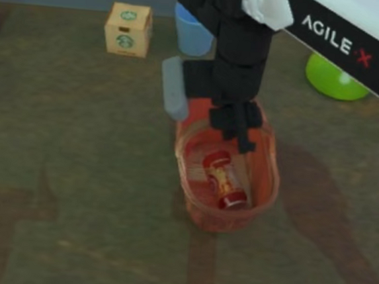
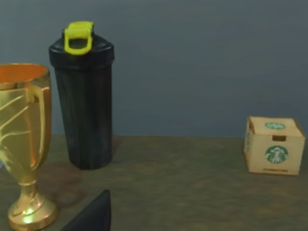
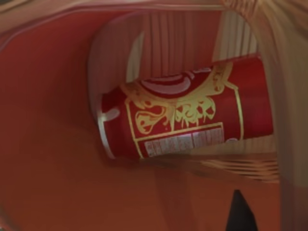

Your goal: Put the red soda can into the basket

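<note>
Below the right gripper: the red soda can (image 1: 225,179) lies on its side on the slatted bottom of the basket (image 1: 268,182), just under and a little ahead of the right gripper (image 1: 238,130); nothing of the gripper touches it in any view, so I judge it released and the task all but done

Right gripper state: hanging over the basket's far rim; the top view shows only a dark block, and the right wrist view shows one dark tip at its edge; whether the fingers stand apart or together I cannot tell

Can, how it handles: a thin metal cylinder, likely light and stiff but dentable; its smooth painted wall looks slippery, and lying down it may roll along the slats; if it had to be taken again, the hold belongs across the round body (image 3: 185,118) at mid-length, not on the silver ends

Basket, how it handles: plastic, probably light enough to slide if the gripper knocks the rim (image 3: 57,144)

Left gripper: parked well away at the table's left side; one dark fingertip shows

Hidden or unclear: the right arm covers the basket's far end; the hoop handle is only a blurred pale band (image 3: 284,96) close to the right wrist camera

Near the left gripper, beyond it: a gold trophy (image 2: 24,139), a black shaker bottle (image 2: 84,106), a small cardboard box (image 2: 273,145)
</note>
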Available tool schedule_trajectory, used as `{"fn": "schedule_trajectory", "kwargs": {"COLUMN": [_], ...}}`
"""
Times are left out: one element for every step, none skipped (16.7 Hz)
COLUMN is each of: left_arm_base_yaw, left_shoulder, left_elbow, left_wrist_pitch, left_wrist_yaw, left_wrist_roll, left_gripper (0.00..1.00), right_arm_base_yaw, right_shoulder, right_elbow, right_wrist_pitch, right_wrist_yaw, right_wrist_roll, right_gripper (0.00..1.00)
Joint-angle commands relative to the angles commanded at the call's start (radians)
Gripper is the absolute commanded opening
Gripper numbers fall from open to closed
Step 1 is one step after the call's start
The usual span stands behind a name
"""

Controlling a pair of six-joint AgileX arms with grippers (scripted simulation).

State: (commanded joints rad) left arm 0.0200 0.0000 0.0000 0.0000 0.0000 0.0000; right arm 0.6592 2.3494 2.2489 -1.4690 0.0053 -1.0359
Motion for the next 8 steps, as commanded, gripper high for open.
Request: {"fn": "schedule_trajectory", "kwargs": {"left_arm_base_yaw": [0.0,0.0,0.0,0.0,0.0,0.0,0.0,0.0], "left_shoulder": [0.0,0.0,0.0,0.0,0.0,0.0,0.0,0.0], "left_elbow": [0.0,0.0,0.0,0.0,0.0,0.0,0.0,0.0], "left_wrist_pitch": [0.0,0.0,0.0,0.0,0.0,0.0,0.0,0.0], "left_wrist_yaw": [0.0,0.0,0.0,0.0,0.0,0.0,0.0,0.0], "left_wrist_roll": [0.0,0.0,0.0,0.0,0.0,0.0,0.0,0.0], "left_gripper": [1.0,1.0,1.0,1.0,1.0,1.0,1.0,1.0], "right_arm_base_yaw": [0.0,0.0,0.0,0.0,0.0,-0.002,-0.002,-0.004], "right_shoulder": [0.0,0.0,0.0,0.0,0.0,0.001,0.001,0.004], "right_elbow": [0.0,0.0,0.0,0.0,0.0,0.001,0.004,0.019], "right_wrist_pitch": [0.0,0.0,0.0,0.0,0.0,0.0,-0.003,-0.018], "right_wrist_yaw": [0.0,0.0,0.0,0.0,0.0,0.0,0.0,0.0], "right_wrist_roll": [0.0,0.0,0.0,0.0,0.0,0.0,-0.001,-0.004], "right_gripper": [0.0,0.0,0.0,0.0,0.0,0.0,0.0,0.0]}}
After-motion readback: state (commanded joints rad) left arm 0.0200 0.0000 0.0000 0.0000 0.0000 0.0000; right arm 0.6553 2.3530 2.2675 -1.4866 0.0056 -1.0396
